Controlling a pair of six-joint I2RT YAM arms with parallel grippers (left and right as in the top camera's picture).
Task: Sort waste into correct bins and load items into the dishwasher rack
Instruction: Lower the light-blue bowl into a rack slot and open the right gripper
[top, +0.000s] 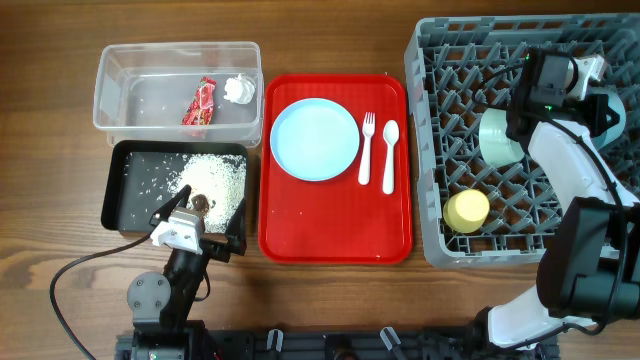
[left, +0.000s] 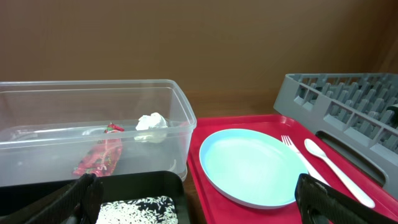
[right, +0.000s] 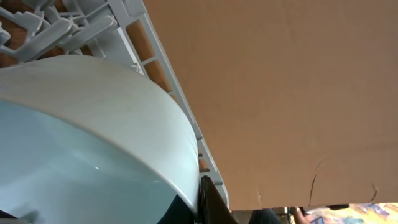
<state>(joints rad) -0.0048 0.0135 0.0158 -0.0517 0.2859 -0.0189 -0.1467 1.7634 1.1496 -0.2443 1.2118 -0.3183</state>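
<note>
The grey dishwasher rack holds a small yellow cup and a mint bowl on its side. My right gripper is shut on a light-blue bowl's rim, one finger on each side of the rim. The light-blue plate, white fork and spoon lie on the red tray. The clear tub holds the red wrapper and white tissue. The black tray holds rice grains and a brown scrap. My left gripper is open and empty over the black tray's front edge. A light-blue bowl is in view.
The flat red tray lies between the bins and the rack. The clear tub stands behind the black tray, and the plate sits to their right. The table is wood.
</note>
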